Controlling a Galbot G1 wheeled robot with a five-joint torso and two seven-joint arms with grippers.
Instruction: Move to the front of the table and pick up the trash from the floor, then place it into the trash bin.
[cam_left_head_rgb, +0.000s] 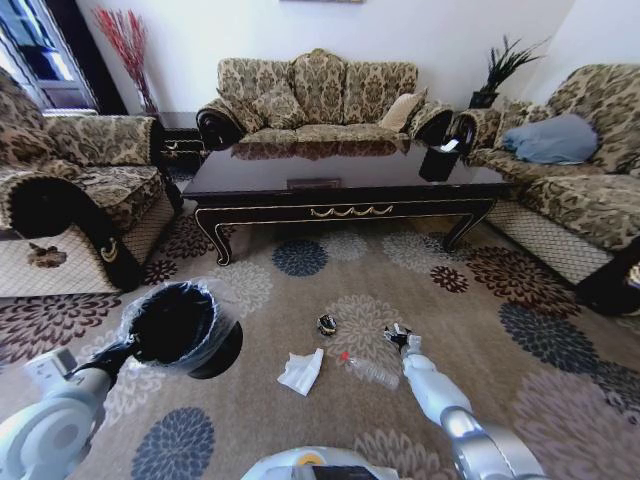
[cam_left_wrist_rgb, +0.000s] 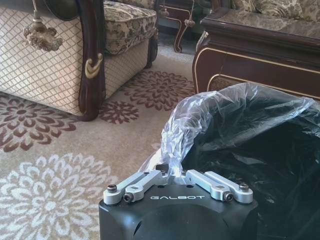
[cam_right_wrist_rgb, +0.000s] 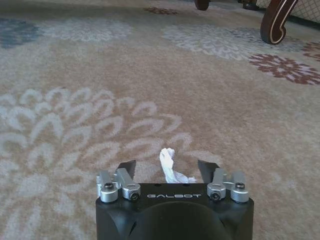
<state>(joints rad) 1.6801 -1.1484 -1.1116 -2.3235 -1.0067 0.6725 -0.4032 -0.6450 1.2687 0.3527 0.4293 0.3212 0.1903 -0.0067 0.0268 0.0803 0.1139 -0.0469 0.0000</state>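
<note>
The trash bin (cam_left_head_rgb: 178, 322), black with a clear bag liner (cam_left_wrist_rgb: 200, 117), hangs at the left. My left gripper (cam_left_head_rgb: 122, 350) (cam_left_wrist_rgb: 170, 172) is shut on its rim. On the carpet lie the trash: a crumpled white tissue (cam_left_head_rgb: 300, 371), a clear bottle (cam_left_head_rgb: 372, 373) with a red cap, and a small dark round object (cam_left_head_rgb: 327, 324). My right gripper (cam_left_head_rgb: 398, 338) (cam_right_wrist_rgb: 167, 167) is low over the carpet just beyond the bottle. It is open, with a small white crumpled scrap (cam_right_wrist_rgb: 170, 170) between its fingers. The table (cam_left_head_rgb: 340, 185) stands farther ahead.
A sofa (cam_left_head_rgb: 320, 100) stands behind the table, and armchairs stand at the left (cam_left_head_rgb: 70, 190) and right (cam_left_head_rgb: 580, 170). One armchair's dark wooden front (cam_left_wrist_rgb: 90, 60) is close to the bin. A table leg (cam_right_wrist_rgb: 276, 22) rises beyond the right gripper. Patterned carpet (cam_left_head_rgb: 450, 330) surrounds the litter.
</note>
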